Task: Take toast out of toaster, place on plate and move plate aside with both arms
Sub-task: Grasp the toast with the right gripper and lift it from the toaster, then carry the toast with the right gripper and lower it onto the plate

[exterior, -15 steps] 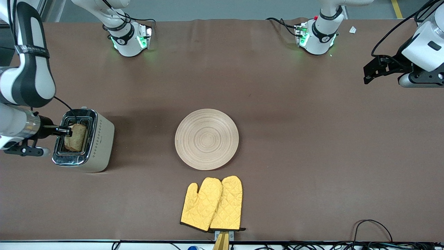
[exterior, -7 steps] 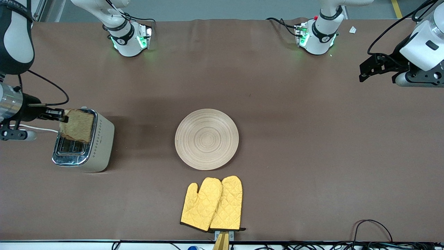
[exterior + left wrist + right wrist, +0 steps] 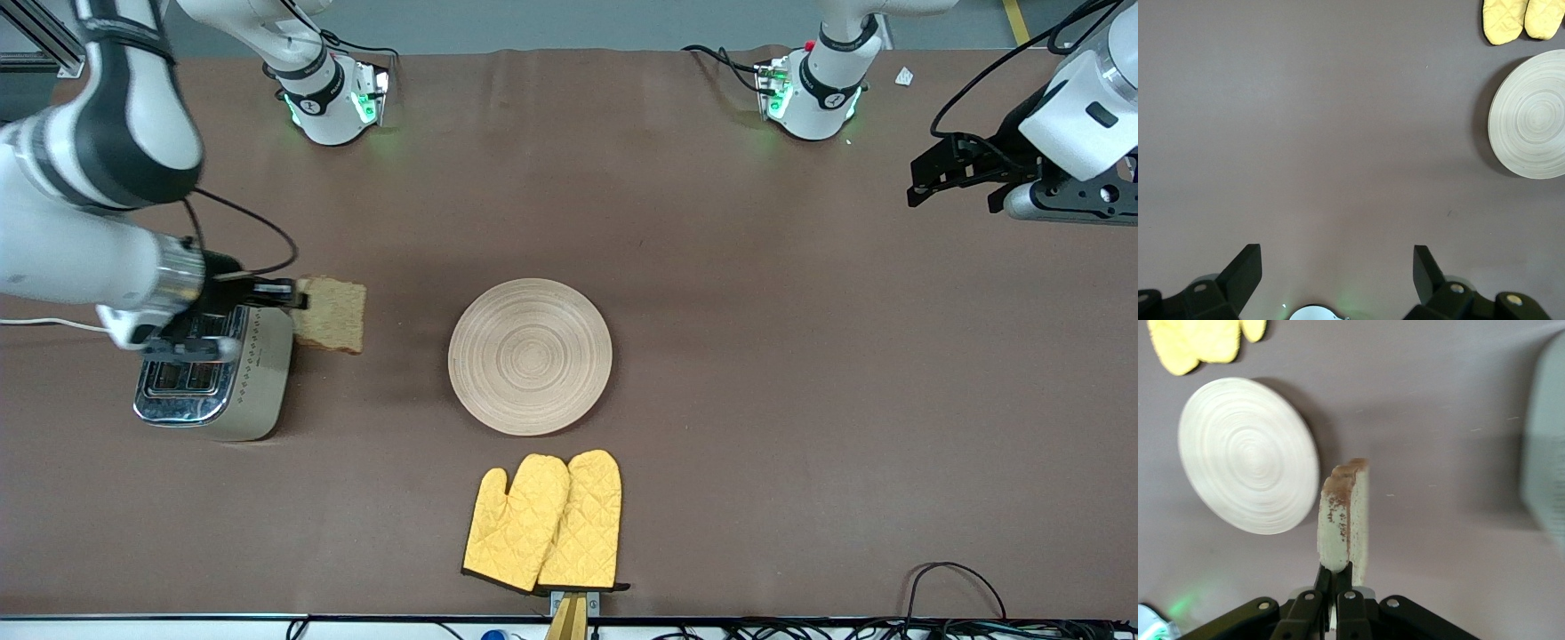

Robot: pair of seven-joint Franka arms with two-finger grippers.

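My right gripper [image 3: 298, 295] is shut on one edge of the brown toast [image 3: 331, 315] and holds it in the air over the table between the toaster and the plate. The right wrist view shows the toast [image 3: 1343, 520] edge-on, pinched at the right gripper [image 3: 1341, 577]. The round beige plate [image 3: 530, 356] with ring grooves lies flat mid-table and is bare; it also shows in the right wrist view [image 3: 1248, 455] and the left wrist view [image 3: 1531, 117]. My left gripper [image 3: 925, 173] is open and empty, up over the left arm's end of the table, its fingertips [image 3: 1248, 263] wide apart.
A silver and cream toaster [image 3: 218, 369] stands at the right arm's end of the table, under the right arm's wrist. Two yellow quilted oven mitts [image 3: 547, 523] lie nearer the front camera than the plate. Cables [image 3: 951, 573] lie along the front edge.
My right gripper has lifted the toast out of the toaster and carried it sideways toward the plate. My left gripper has drifted slightly toward the table's middle.
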